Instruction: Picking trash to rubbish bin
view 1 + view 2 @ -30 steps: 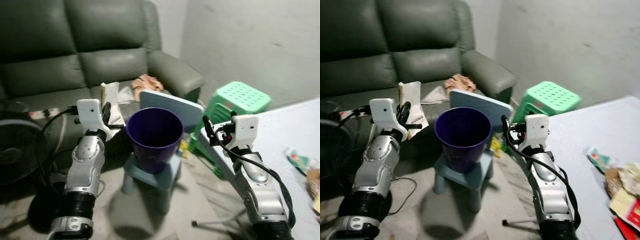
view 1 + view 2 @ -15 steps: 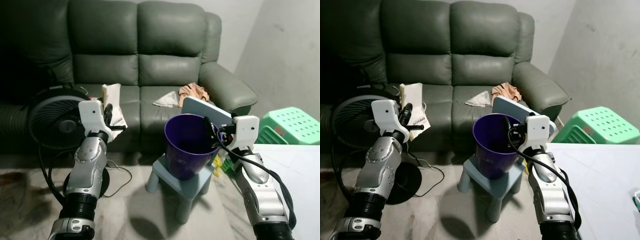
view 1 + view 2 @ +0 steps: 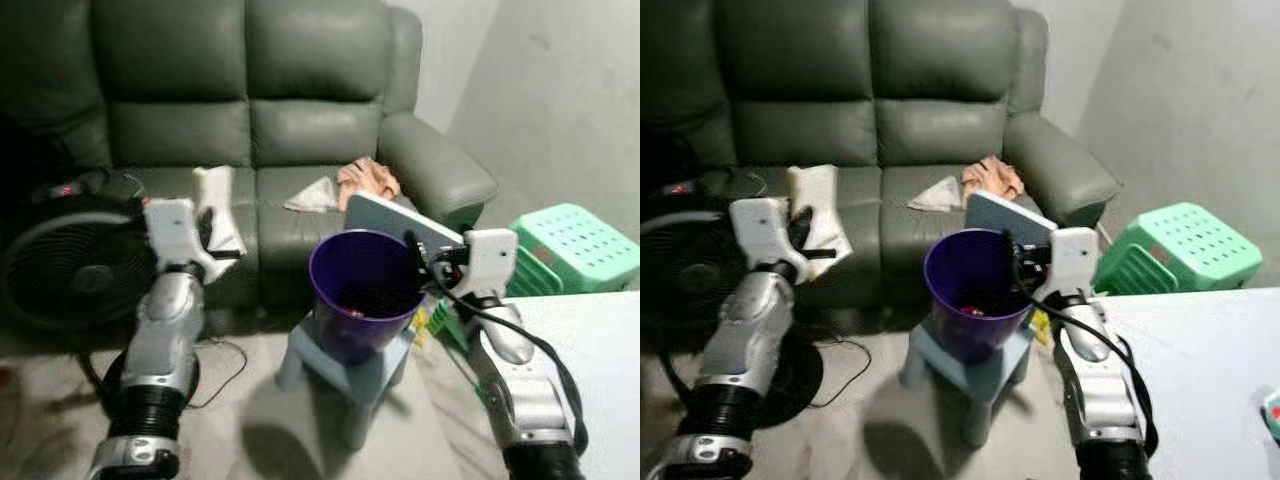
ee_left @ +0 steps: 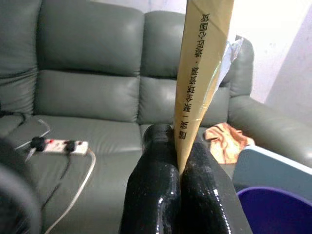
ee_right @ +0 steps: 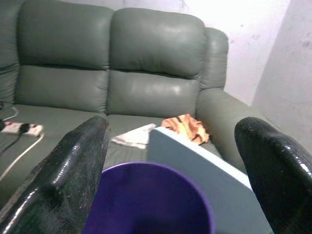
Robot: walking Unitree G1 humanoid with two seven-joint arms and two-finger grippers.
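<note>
While the left gripper [image 4: 179, 161] grips a flat paper package [image 4: 201, 73] upright beside the purple bin [image 3: 366, 290], delivery is pending; next it must swing over the rim and let go. Right gripper [image 5: 175, 161] hangs spread, empty, short of the bin.

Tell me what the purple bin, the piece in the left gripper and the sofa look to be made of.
Purple bin: likely plastic, with smooth, evenly coloured walls and a thin rim.
Piece in the left gripper: a flat tan sheet with printed characters, probably cardboard or a paper mailer; a crinkled film edge shows behind it.
Sofa: leather or faux leather, dark green-grey, with a soft sheen on its padded cushions.
</note>
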